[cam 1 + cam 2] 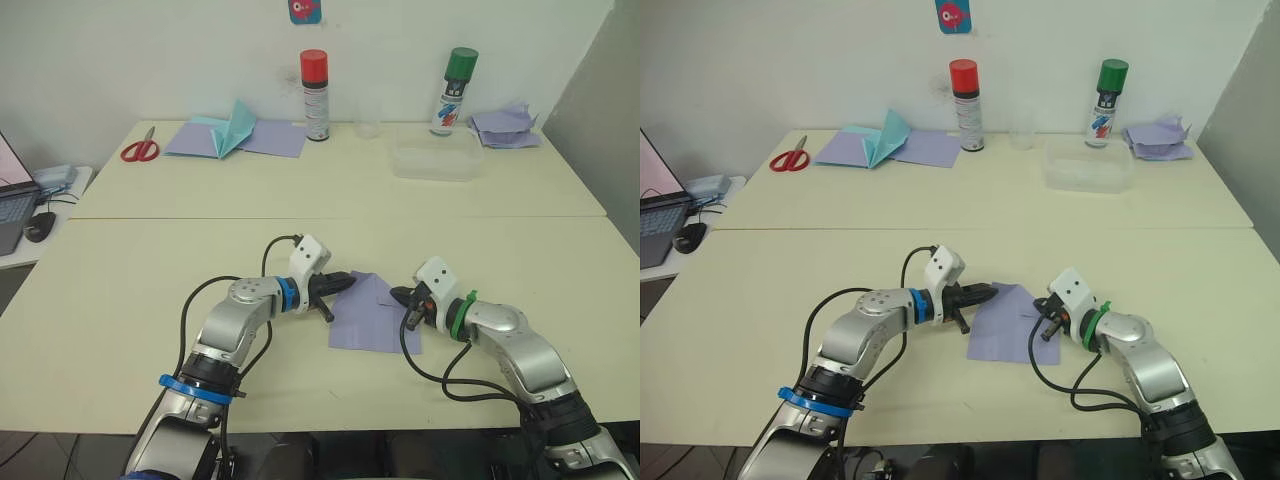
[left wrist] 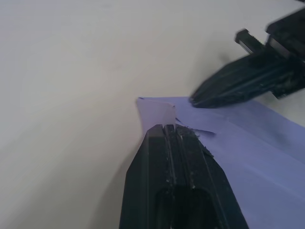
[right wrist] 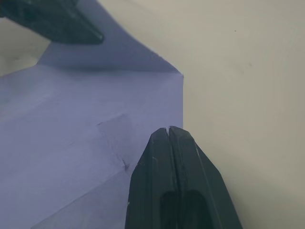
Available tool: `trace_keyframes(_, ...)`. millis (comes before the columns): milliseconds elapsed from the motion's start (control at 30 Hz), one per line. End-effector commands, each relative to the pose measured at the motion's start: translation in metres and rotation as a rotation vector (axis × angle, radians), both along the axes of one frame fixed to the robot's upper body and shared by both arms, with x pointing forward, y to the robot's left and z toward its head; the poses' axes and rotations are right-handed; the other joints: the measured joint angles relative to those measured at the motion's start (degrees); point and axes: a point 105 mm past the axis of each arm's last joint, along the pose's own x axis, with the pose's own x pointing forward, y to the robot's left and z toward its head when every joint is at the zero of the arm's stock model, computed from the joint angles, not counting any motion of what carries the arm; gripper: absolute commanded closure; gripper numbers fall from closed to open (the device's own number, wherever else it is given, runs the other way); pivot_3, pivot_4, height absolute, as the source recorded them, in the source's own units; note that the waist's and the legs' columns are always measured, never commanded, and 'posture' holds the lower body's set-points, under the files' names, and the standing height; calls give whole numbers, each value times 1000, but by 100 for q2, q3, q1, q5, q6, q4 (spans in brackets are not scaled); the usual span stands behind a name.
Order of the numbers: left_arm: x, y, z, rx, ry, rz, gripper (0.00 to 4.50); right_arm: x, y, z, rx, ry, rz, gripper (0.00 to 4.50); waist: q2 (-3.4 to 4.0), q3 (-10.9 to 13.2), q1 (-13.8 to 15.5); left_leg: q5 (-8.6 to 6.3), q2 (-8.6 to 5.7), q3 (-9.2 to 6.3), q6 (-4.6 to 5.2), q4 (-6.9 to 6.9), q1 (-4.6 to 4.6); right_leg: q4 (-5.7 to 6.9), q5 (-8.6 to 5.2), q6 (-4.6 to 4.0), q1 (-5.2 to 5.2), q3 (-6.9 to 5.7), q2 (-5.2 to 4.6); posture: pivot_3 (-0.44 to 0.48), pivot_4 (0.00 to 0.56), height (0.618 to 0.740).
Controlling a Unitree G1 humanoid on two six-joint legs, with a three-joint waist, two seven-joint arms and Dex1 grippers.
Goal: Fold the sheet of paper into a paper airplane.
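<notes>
- Two grippers meet over the sheet of paper (image 1: 374,315), which lies on the near part of the pale table (image 1: 150,290), between our arms.
- We see the left gripper (image 1: 347,283) at the sheet's far left corner, its fingers clenched on a small turned-up flap of the paper (the left wrist view shows that flap standing up right at the fingertips).
- We see the right gripper (image 1: 397,295) at the sheet's right edge, fingers closed together and resting on the paper rather than grasping it (the right wrist view shows the tips meeting with nothing between them).
- Faint crease lines cross the sheet, and its far corner is lifted off the table.
- At the table's far side lie red-handled scissors (image 1: 141,150), a teal paper plane (image 1: 234,126) on flat lavender sheets (image 1: 275,138), and a spray can with a red cap (image 1: 315,95).
- Further right stand a clear plastic tub (image 1: 437,160), a spray can with a green cap (image 1: 453,91) and a crumpled lavender heap (image 1: 506,128).
- A laptop (image 1: 12,195) and mouse (image 1: 39,226) sit on a side desk to our left.
</notes>
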Motion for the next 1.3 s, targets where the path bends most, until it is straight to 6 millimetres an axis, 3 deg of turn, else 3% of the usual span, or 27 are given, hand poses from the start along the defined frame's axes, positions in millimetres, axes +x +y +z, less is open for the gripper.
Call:
trace_keyframes(33, -10, -12, 1, 34, -48, -84, 4471, -6, 4, -18, -19, 70, 13, 4500, 0, 0, -3, 0, 0, 0, 0, -1, 0, 0, 0, 0, 0, 0, 0, 0, 150, 740)
trace_keyframes(567, -9, -14, -25, 188, -31, -124, 4471, -6, 8, -15, -14, 70, 28, 4500, 1, 0, 1, -1, 0, -2, 1, -2, 0, -1, -1, 1, 1, -2, 0, 0, 150, 740)
trace_keyframes(833, -8, -14, -26, 185, -38, -130, 4471, -5, 6, -13, -13, 66, 26, 4500, 2, 0, 8, 0, -1, -3, 1, -2, 0, -2, -1, 1, 2, -2, 0, 0, 150, 740)
trace_keyframes(933, -9, -14, -22, 151, -34, -137, 3757, -5, 6, -13, -13, 67, 23, 4500, 2, 0, 8, -1, -1, -2, 1, -2, 0, -2, -1, 1, 3, -2, 0, 0, 150, 740)
trace_keyframes(1100, -8, -15, -13, 84, -1, -120, 2186, -5, 6, -14, -15, 71, 25, 4500, 2, 0, 6, -1, -1, -3, 1, -2, 0, -2, -1, 1, 1, -2, 0, 0, 150, 740)
trace_keyframes(1300, -9, -13, -13, 73, 33, -115, 2186, -5, 6, -14, -14, 72, 27, 4500, 2, 0, 2, 0, 0, -3, 1, -2, 0, -2, -1, 1, 0, -2, 0, 0, 150, 740)
